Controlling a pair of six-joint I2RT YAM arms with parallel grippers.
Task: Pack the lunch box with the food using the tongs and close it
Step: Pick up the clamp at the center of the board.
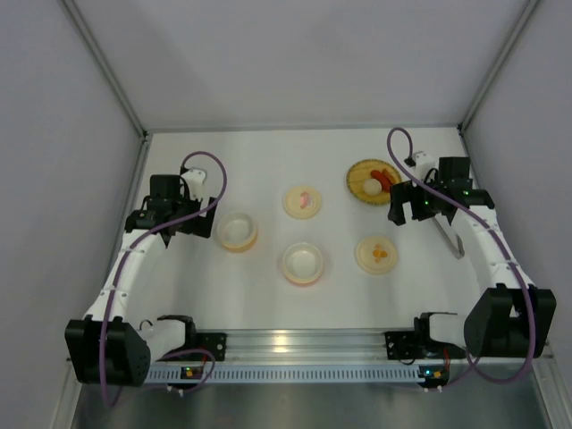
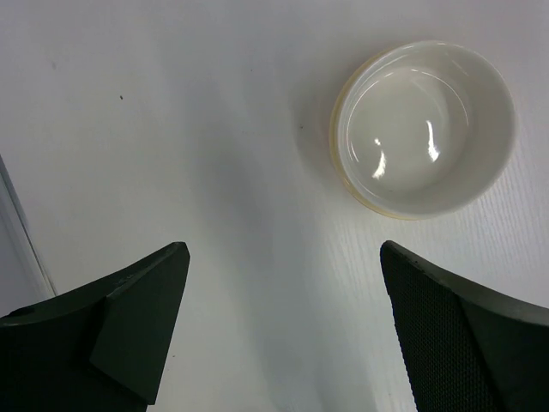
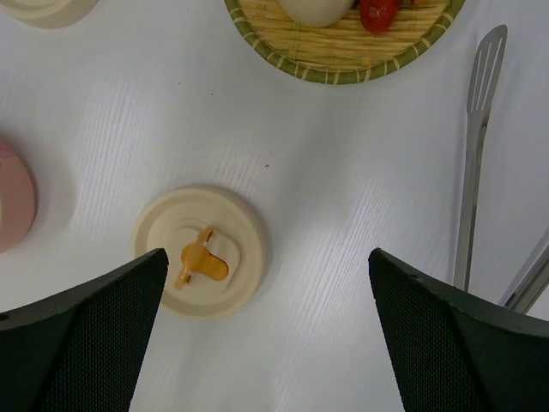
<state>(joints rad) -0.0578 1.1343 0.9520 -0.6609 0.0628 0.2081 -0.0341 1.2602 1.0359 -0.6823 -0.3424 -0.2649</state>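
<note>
The food lies on a round woven plate (image 1: 355, 170) at the back right: a pale egg-sized ball (image 1: 370, 186) and red sausage pieces (image 1: 386, 176). The right wrist view shows the plate (image 3: 343, 47), the ball (image 3: 313, 7) and a sausage (image 3: 377, 12) at its top edge. Silver tongs (image 1: 448, 235) lie flat on the table to the right, also seen in the right wrist view (image 3: 474, 163). An open cream lunch box bowl (image 1: 237, 231) (image 2: 425, 127) sits just right of my left gripper (image 1: 198, 223) (image 2: 283, 251), which is open and empty. My right gripper (image 1: 405, 214) (image 3: 266, 253) is open and empty, hovering between plate and tongs.
A second bowl with a pink rim (image 1: 302, 264) (image 3: 10, 206) stands mid-table. Two cream lids lie nearby, one with a pink mark (image 1: 302, 201) and one with an orange tab (image 1: 376, 254) (image 3: 202, 262). Grey walls enclose the table on three sides.
</note>
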